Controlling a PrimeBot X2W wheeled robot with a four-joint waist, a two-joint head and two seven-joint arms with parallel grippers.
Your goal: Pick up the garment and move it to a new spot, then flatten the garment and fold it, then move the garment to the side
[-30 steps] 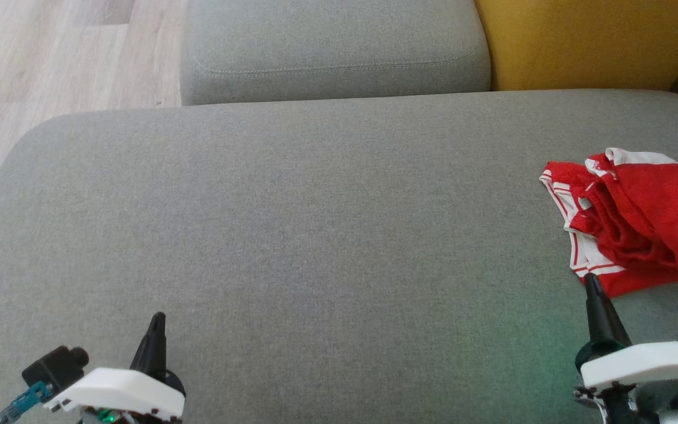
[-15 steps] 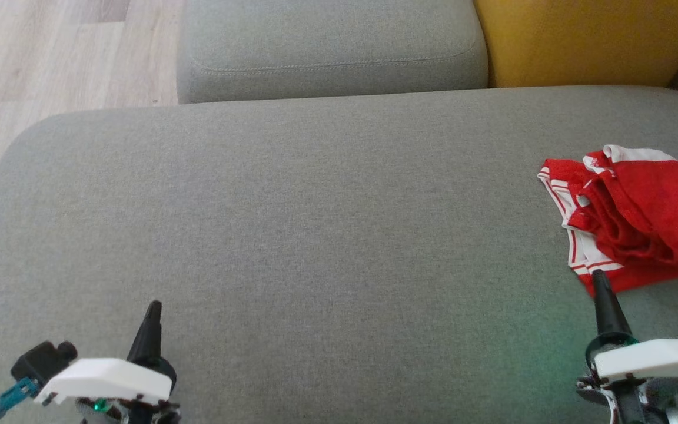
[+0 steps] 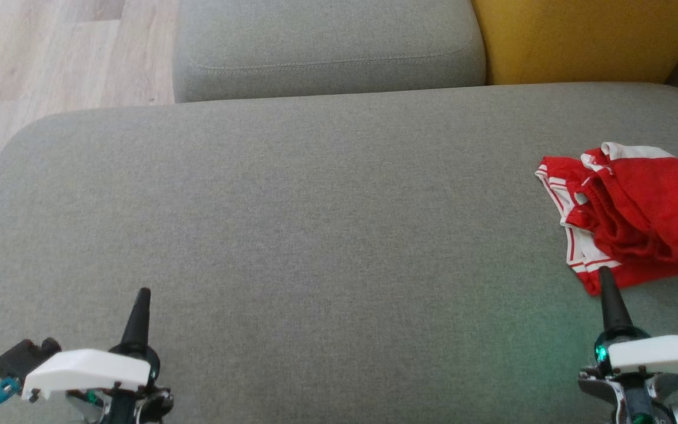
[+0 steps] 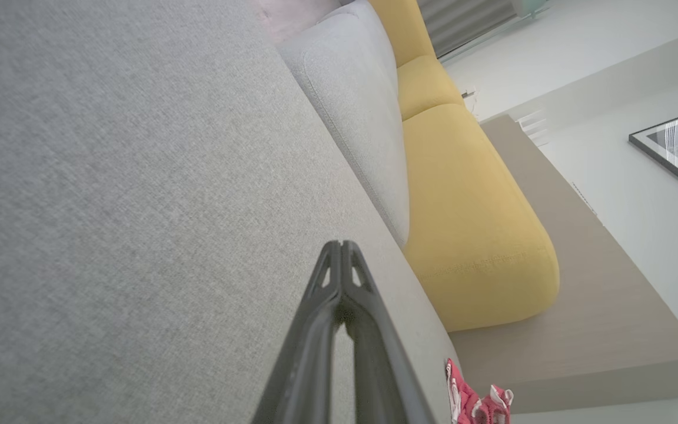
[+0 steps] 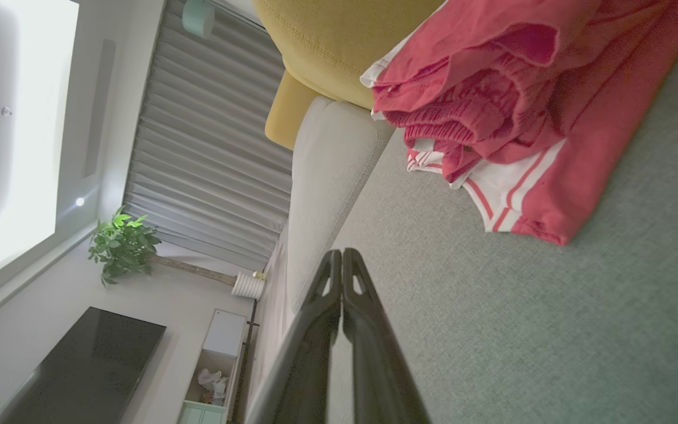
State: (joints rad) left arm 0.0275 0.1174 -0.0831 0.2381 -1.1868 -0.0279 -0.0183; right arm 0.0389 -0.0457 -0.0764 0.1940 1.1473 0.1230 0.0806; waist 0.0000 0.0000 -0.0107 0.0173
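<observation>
- On the grey sofa seat (image 3: 315,224), in the head view, the red garment (image 3: 639,212) with white trim is seen crumpled at the right edge. The left gripper (image 3: 142,293) is held at the lower left, well apart from it. The right gripper (image 3: 604,274) is held at the lower right, its tip just beside the garment's near hem; contact cannot be told. A grey back cushion (image 3: 327,47) and a yellow cushion (image 3: 580,41) are set behind the seat, with wooden floor (image 3: 50,53) at the upper left
- In the left wrist view, the left gripper's fingers (image 4: 312,341) are pressed together at the tips above bare seat fabric, and nothing is held. A small part of the garment is seen at the bottom edge, and a framed picture (image 4: 674,147) on the wall
- In the right wrist view, the right gripper's fingers (image 5: 315,335) are likewise closed and empty. The garment is bunched on the seat just beyond them, and a potted plant (image 5: 124,241) and a curtain (image 5: 209,147) are seen behind
</observation>
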